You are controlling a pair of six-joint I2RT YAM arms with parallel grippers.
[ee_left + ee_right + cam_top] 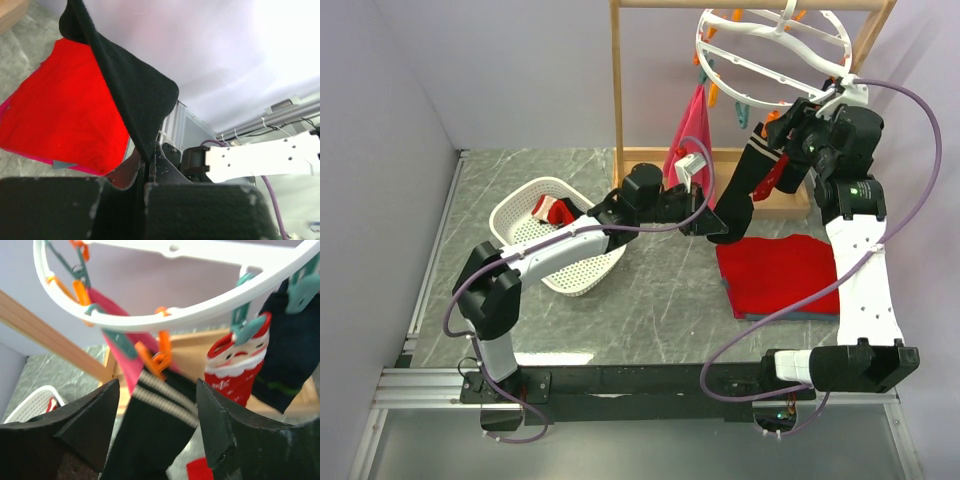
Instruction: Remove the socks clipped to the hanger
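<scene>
Pinched shut on the toe of the black sock [748, 175], the left fingers [708, 222] hold it stretched down and to the left from the hanger [772, 32]. The right fingers [802, 118] are up at the ring's lower rim by the sock's cuff. From the top view I cannot tell how wide they stand. A basket [535, 255] on the tabletop to the left holds a red-and-white sock [555, 210]. A red cloth [780, 275] lies under the stretched sock.

From the left wrist, the fingers [90, 210] are pressed together with the black sock [135, 85] between them. The sock rises from them as a taut fold in front of the red cloth [65, 110].

From the right wrist, the fingers [95, 420] are spread and hold nothing, one on each side of the striped cuff [155, 405]. An orange clip [160, 360] bites the top of the cuff below the hanger [150, 322]. A Santa sock [235, 370] and a dark sock [290, 355] hang beside it on teal clips.

The step in hand looks to be freeing this cuff. It would go best if the right fingers squeezed the clip's handles rather than the fabric. The left pull should be steady and mild, since a hard tug would likely tilt the ring and swing the other socks. The pink towel [117, 340] hangs close beside the cuff, so the closing fingers should stay clear of it.
</scene>
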